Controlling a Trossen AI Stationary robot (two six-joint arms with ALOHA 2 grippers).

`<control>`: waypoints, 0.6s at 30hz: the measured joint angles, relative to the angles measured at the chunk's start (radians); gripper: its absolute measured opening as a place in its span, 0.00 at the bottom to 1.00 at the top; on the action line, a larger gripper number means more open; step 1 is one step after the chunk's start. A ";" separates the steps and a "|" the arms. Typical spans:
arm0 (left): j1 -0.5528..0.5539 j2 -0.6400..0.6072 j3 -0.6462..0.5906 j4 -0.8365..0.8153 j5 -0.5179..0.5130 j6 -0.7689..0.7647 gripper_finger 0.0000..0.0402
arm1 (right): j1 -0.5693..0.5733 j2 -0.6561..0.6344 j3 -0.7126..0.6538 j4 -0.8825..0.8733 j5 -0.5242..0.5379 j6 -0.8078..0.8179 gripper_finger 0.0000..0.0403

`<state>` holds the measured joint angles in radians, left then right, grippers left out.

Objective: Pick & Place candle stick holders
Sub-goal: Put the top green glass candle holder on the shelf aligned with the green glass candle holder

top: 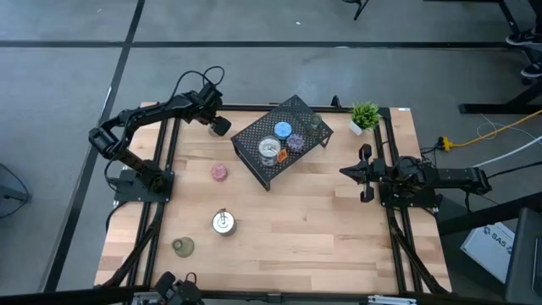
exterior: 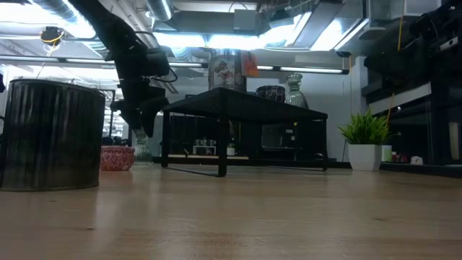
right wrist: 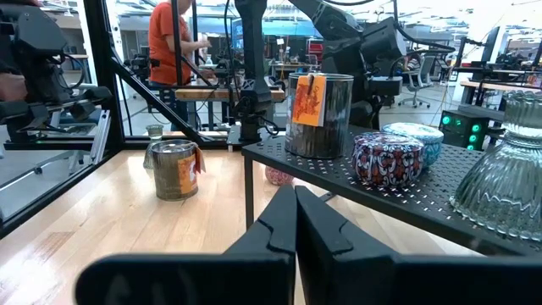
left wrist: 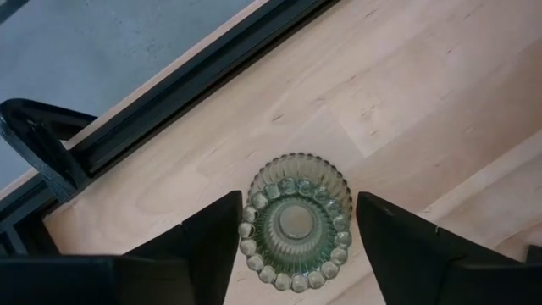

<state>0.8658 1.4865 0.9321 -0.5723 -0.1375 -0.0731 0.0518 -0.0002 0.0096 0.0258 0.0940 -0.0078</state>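
In the high view, starting at the lower left, an olive-green holder is sitting alone near the table edge, w/ a silver tin holder just to its upper right and a pink holder farther up, well apart from both. At the upper left the left arm is reaching in toward the table's top edge, its left gripper hanging just left of the black mesh rack; the left wrist view is showing its fingers spread wide, one on each side of a beaded green glass holder standing upright on the wood. The jaws are flanking the glass, and closing. At centre the rack is carrying a silver holder, a blue holder, a purple patterned holder and a clear-green glass holder. Upper right of the rack, a small potted plant is standing at the table corner. At the right edge, mid-height, the right gripper is waiting, pointing left toward the rack, w/ its fingers pressed together and holding nothing. In the right wrist view a person in an orange top is standing in the background, beyond the table.
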 joint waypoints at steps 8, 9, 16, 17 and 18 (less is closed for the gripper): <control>0.000 0.000 0.000 0.000 0.000 0.001 0.49 | 0.000 0.000 0.000 0.000 0.000 0.000 0.00; 0.000 0.000 0.000 0.000 0.000 0.001 0.48 | 0.000 0.000 0.000 0.000 0.000 0.000 0.00; 0.000 0.000 0.000 -0.007 0.000 0.001 0.46 | 0.000 0.000 0.000 0.000 0.000 0.000 0.00; 0.000 0.000 0.000 -0.007 0.000 0.001 0.46 | 0.000 0.000 0.000 0.000 0.000 0.000 0.00; 0.000 0.000 0.000 -0.007 0.000 0.001 0.46 | 0.000 0.000 0.000 0.000 0.000 0.000 0.00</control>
<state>0.8658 1.4860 0.9322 -0.5793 -0.1379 -0.0719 0.0520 -0.0002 0.0095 0.0257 0.0943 -0.0078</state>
